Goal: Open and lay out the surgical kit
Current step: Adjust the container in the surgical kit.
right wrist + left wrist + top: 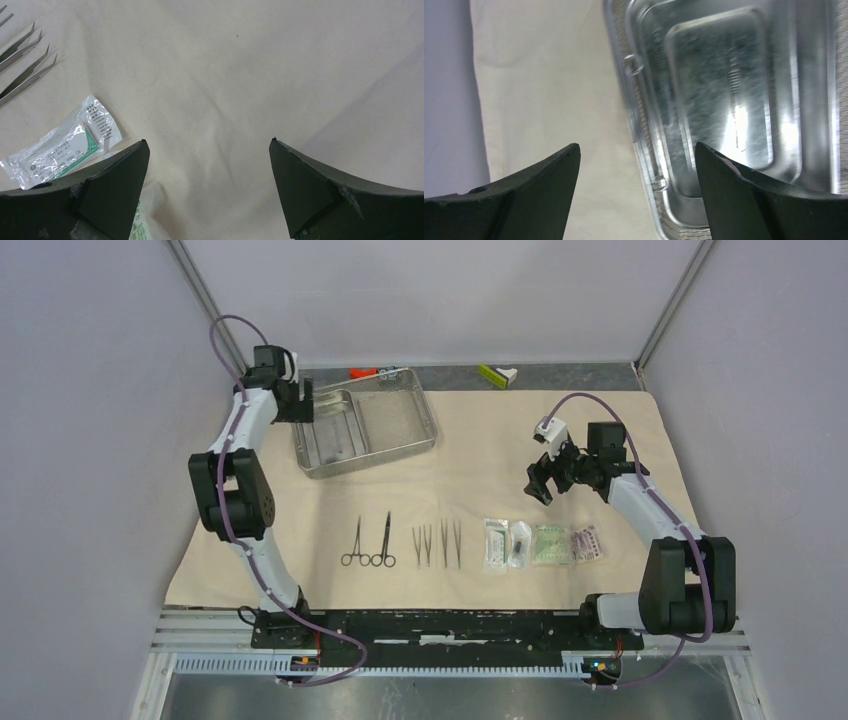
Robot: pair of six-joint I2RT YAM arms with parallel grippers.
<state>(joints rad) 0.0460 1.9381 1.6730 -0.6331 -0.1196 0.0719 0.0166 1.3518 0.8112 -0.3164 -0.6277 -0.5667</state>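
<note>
The beige cloth wrap (470, 440) lies spread flat over the table. At its back left stands the steel tray (405, 425), with the smaller inner tray (335, 435) in its left half. My left gripper (300, 400) hangs open at the tray's left side. In the left wrist view the left gripper (636, 147) straddles the tray's rim (621, 75), one finger over cloth and one over the inner tray (719, 85). Forceps (357, 543), scissors (384, 540), tweezers (437, 544) and several sealed packets (540, 543) lie in a row near the front. My right gripper (540, 480) is open above bare cloth (225, 75), holding nothing.
An orange and black piece (368, 372) and a yellow-green and white object (497, 374) lie beyond the cloth's back edge. A packet (60, 145) and tweezer tips (25, 60) sit left of the right gripper (209, 141). Walls close in on the left, back and right.
</note>
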